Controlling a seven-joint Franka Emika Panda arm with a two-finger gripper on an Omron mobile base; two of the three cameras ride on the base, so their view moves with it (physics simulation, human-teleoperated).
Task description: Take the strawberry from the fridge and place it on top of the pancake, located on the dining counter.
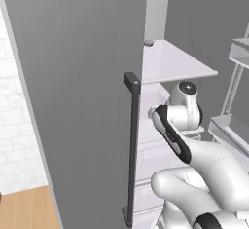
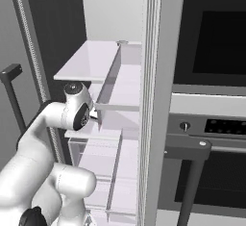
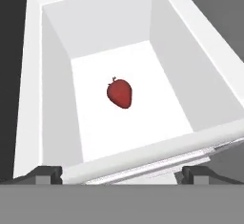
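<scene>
One small strawberry (likely soft, light, easily bruised) lies in the fridge drawer; the spread gripper should pinch its broad middle gently.

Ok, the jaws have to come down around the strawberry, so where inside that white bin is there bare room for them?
The white bin's floor is bare on every side of the strawberry, out to all four walls. The berry lies alone near the middle, touching no wall. Nothing crowds it; the bin's near rim is the closest edge to the open jaws.
</scene>
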